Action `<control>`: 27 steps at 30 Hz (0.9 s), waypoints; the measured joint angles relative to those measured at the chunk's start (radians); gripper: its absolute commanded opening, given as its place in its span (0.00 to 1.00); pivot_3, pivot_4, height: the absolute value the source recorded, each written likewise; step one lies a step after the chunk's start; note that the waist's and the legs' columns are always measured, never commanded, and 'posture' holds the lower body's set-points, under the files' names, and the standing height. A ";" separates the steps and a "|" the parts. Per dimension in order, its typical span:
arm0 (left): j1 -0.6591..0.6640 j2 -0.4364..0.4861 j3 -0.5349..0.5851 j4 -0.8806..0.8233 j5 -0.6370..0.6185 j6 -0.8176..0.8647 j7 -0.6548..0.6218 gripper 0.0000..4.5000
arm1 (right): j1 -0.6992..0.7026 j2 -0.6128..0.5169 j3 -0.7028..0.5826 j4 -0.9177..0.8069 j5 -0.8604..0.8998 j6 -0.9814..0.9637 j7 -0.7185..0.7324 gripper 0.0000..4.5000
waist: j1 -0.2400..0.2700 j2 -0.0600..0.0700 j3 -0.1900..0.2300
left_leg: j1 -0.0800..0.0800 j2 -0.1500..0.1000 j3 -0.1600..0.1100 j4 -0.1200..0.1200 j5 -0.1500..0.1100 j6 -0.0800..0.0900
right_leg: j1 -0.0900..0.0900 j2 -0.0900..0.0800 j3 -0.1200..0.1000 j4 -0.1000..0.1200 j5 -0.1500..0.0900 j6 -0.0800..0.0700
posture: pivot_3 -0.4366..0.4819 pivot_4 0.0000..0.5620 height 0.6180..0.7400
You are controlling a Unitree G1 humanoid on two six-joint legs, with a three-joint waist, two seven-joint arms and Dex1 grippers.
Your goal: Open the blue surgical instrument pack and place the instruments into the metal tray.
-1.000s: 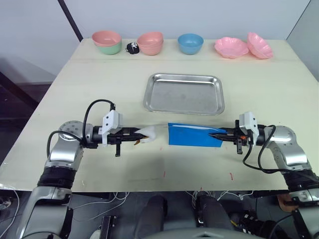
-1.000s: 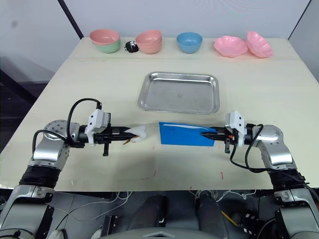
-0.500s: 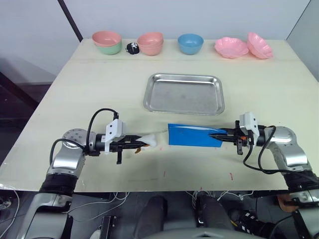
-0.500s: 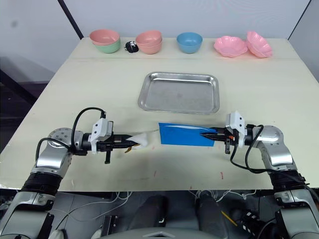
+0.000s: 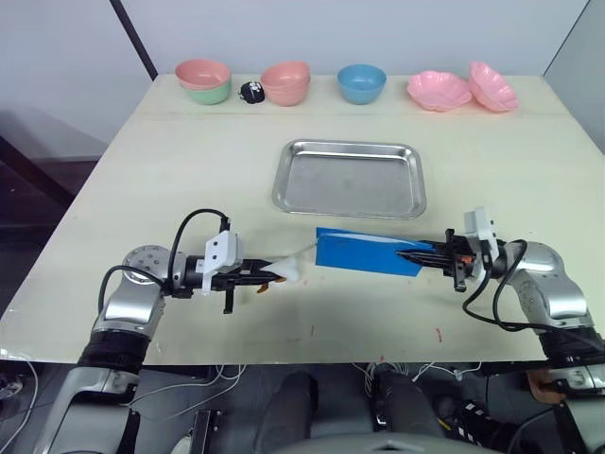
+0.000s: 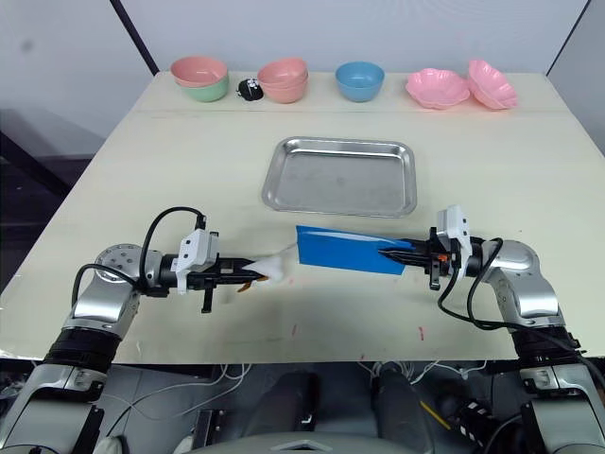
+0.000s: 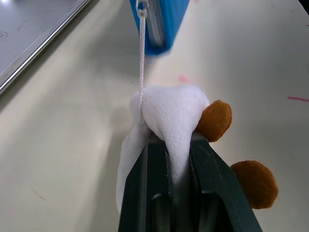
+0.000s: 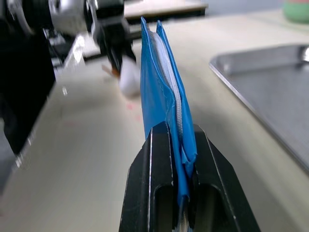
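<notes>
My right pincer (image 5: 412,254) clamps the pack (image 5: 364,253), my left pincer (image 5: 280,275) grips its white pull-tag (image 7: 166,113); a hard tug could snap the cord (image 7: 141,58).

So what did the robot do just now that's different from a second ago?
The left gripper, shut on the white fluffy toy tied by a string to the blue pack, has drawn back toward the robot, moving nearer the pack's left end. The right gripper tilted slightly, and the pack turned a little with it. The right gripper still holds the pack's right end. The metal tray and bowls did not move.
</notes>
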 measured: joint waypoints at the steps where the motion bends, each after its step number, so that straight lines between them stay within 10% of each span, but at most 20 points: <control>1: 0.000 0.000 0.000 0.000 0.000 0.001 0.001 0.01 | 0.003 0.000 -0.005 -0.016 0.023 0.027 0.000 0.00 | 0.000 0.000 0.000 | 0.000 0.000 0.000 0.000 0.000 0.000 | 0.000 0.000 0.000 0.000 0.000 0.000 | 0.48 0.27 1.00; 13: 0.003 0.000 0.000 -0.011 0.000 0.017 0.004 0.01 | 0.022 0.052 -0.055 -0.110 0.175 0.224 -0.061 0.00 | 0.000 0.000 0.000 | 0.000 0.000 0.000 0.000 0.000 0.000 | 0.000 0.000 0.000 0.000 0.000 0.000 | 0.48 0.27 1.00; 27: -0.011 0.091 -0.003 0.035 -0.006 -0.077 -0.118 0.01 | -0.009 0.025 0.005 0.018 -0.082 -0.039 0.004 0.00 | -0.020 0.001 0.000 | 0.001 0.001 0.001 -0.003 0.000 0.000 | -0.001 0.002 0.000 0.000 0.000 0.000 | 0.48 0.27 1.00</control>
